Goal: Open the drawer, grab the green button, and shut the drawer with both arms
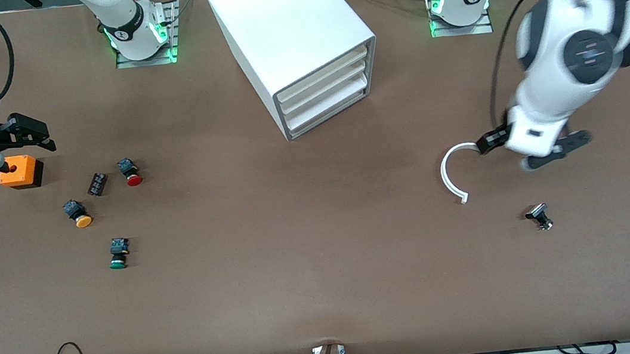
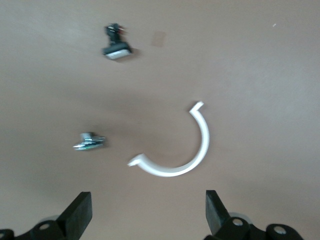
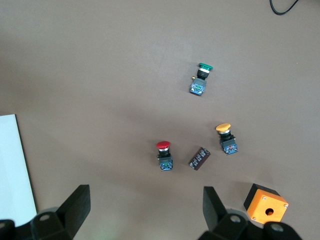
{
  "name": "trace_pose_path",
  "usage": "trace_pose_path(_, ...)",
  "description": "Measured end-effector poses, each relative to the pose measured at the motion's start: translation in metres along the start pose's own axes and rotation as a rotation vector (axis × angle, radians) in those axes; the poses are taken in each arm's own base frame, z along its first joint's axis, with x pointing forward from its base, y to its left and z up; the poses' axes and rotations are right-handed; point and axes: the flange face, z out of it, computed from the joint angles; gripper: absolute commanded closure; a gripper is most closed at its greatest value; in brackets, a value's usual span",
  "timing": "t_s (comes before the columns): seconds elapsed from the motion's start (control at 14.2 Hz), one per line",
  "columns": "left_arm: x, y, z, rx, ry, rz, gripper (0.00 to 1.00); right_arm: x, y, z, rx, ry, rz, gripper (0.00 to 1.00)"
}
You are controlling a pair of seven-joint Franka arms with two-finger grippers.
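Drawer: the lowest drawer (image 1: 326, 110) of the white cabinet (image 1: 291, 35) is shut flush, like the two above it; nothing has been pulled.
Green button (image 1: 117, 253): lies out on the bench (image 1: 300, 251), toward the right arm's end, nearer the front camera than the red button (image 1: 130, 171) and yellow button (image 1: 78, 213).
Left tool (image 1: 534, 150): released, jaws wide, holding nothing, over the white curved handle piece (image 1: 450, 175).
Right tool (image 1: 22, 138): released, empty, over the bench beside the orange switch box (image 1: 21, 171).
Risk, wrong pick: three look-alike buttons lie close together with a small dark block (image 1: 97, 184); a careless descent could take red or yellow.
Risk, drawer: the fronts are shallow and closely stacked, so a finger may catch the middle one or shove the cabinet.
Hidden: the drawer's contents; its pull, if any, cannot be made out.
Unclear: the small metal part (image 1: 540, 216) by the left arm is hard to identify.
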Motion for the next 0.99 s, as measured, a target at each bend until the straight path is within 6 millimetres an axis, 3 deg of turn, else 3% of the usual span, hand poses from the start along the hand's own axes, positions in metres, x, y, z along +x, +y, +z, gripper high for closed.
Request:
trace_pose_path(0.21,0.011,-0.045,-0.052,-0.012,-0.015,0.093,0.00,0.000,0.001,-0.001,-0.006,0.003,0.004,0.00)
trace_pose_path(0.49,0.012,-0.074,-0.102,-0.078,-0.025,0.218,0.00,0.007,0.003,-0.006,-0.019,0.015,0.003,0.00)
trace_pose_path(0.71,-0.004,-0.069,-0.135,-0.112,0.008,0.284,0.00,0.009,0.008,-0.009,-0.056,0.013,0.002,0.00)
trace_pose_path(0.99,-0.014,-0.058,-0.144,-0.116,0.018,0.321,0.00,0.011,0.007,-0.010,-0.099,0.005,-0.007,0.00)
